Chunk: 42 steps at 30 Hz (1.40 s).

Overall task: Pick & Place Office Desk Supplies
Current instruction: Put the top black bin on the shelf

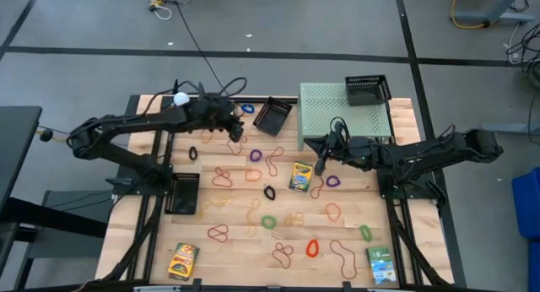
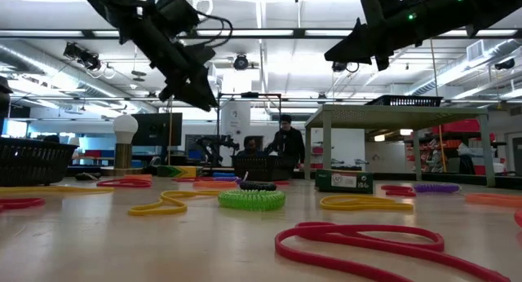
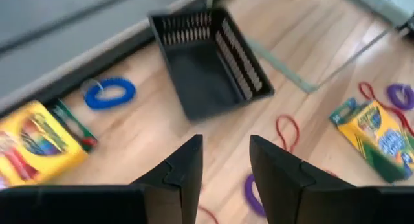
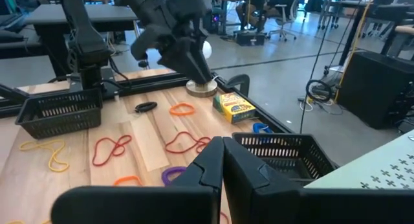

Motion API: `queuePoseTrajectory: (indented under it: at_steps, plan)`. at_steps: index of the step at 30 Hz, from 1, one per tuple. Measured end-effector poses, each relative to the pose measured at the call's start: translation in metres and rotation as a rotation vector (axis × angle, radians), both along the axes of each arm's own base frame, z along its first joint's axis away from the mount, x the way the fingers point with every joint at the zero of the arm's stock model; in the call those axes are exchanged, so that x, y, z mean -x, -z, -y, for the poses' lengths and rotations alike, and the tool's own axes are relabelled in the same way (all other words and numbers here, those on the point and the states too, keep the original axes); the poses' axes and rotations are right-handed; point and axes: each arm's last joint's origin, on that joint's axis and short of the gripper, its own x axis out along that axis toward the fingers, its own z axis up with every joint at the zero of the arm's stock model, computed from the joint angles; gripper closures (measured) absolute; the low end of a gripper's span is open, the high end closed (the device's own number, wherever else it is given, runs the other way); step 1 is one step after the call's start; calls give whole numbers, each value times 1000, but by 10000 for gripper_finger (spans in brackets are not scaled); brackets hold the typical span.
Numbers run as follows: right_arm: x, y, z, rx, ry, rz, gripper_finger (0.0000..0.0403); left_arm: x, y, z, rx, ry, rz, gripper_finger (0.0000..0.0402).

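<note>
Pale wooden planks make up the table [image 1: 236, 241], which stands on a grey floor in a wide workshop. At its far right a green perforated stand [image 1: 344, 115] carries a black mesh basket [image 1: 367, 89]; a second basket [image 1: 272, 115] sits at the far middle and a third [image 1: 183, 194] at the left.

Reaching in from the left, the left gripper [image 1: 234, 133] hangs above the boards near the second basket, its jaws a little apart and holding nothing. Coming in from the right beside the stand, the right gripper [image 1: 321, 166] hovers with jaws closed together, empty, just beside a crayon box [image 1: 300, 176] lying mid-table.

More crayon boxes lie at the near left [image 1: 183, 261] and the near right [image 1: 380, 265]. Rubber bands are scattered across the middle and near half: a red loop [image 1: 312, 248], a green one [image 1: 268, 221], a purple one [image 1: 332, 181], a black one [image 1: 270, 191], and a blue coil [image 1: 246, 109] near the far edge.

A white light bulb on a round base sits at the far left edge.
</note>
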Motion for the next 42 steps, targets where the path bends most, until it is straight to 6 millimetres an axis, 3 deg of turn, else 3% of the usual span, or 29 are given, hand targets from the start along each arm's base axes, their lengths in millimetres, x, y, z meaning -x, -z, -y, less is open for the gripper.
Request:
queuePoseTrajectory:
  at_steps: [13, 21, 25, 33, 38, 42]
  plan:
    - [0, 0, -1, 14, -32, -10, 389, -21, 15, -17, 6, 5, -126, 260]
    - [0, 0, -1, 18, -33, -12, 389, -28, 18, -35, 29, -16, -107, 187]
    - [0, 0, -1, 18, -33, -13, 389, -40, 32, -51, 47, -38, -96, 170]
    - [0, 0, -1, 17, -32, -13, 389, -62, 56, -83, 57, -38, -150, 203]
    - [0, 1, -1, 17, -35, -21, 390, -69, 66, -88, 68, 6, -177, 236]
    - [0, 1, -4, 17, -48, -25, 389, -70, 65, -88, 46, 26, -187, 288]
